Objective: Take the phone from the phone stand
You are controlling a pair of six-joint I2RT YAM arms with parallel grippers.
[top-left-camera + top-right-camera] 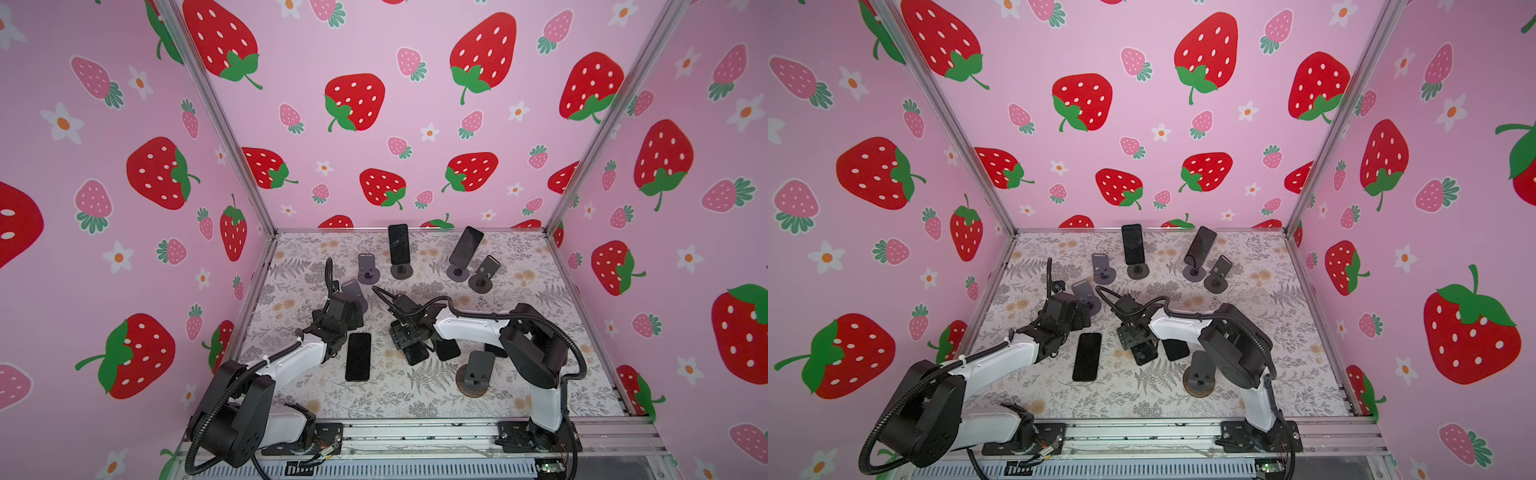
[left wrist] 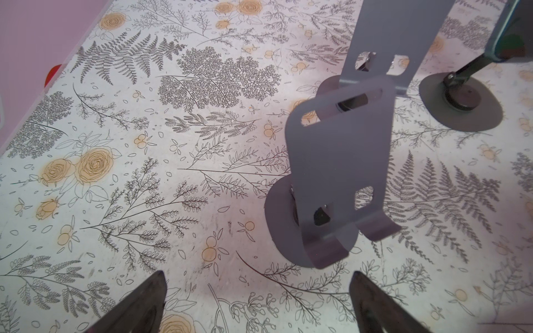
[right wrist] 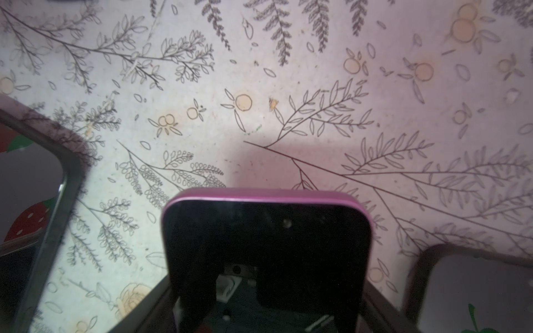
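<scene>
My right gripper [image 1: 409, 338] [image 3: 265, 311] is shut on a black phone with a pink edge [image 1: 415, 354] [image 1: 1144, 353] [image 3: 265, 230], low over the floral mat near the middle, its fingers [image 3: 153, 302] against the phone's sides. An empty grey phone stand [image 1: 478, 370] [image 1: 1200, 372] stands off to the right of it, past another phone. My left gripper [image 1: 351, 309] [image 2: 258, 288] is open, close in front of an empty grey stand [image 1: 353, 291] [image 2: 337, 173], with nothing between its fingertips [image 2: 155, 288].
Two more phones [image 1: 358, 356] [image 1: 446, 349] lie flat on either side of the held one. At the back, two phones [image 1: 398, 245] [image 1: 465, 247] lean on stands, with two empty stands [image 1: 368, 268] [image 1: 484, 274] beside them. Strawberry-print walls close three sides.
</scene>
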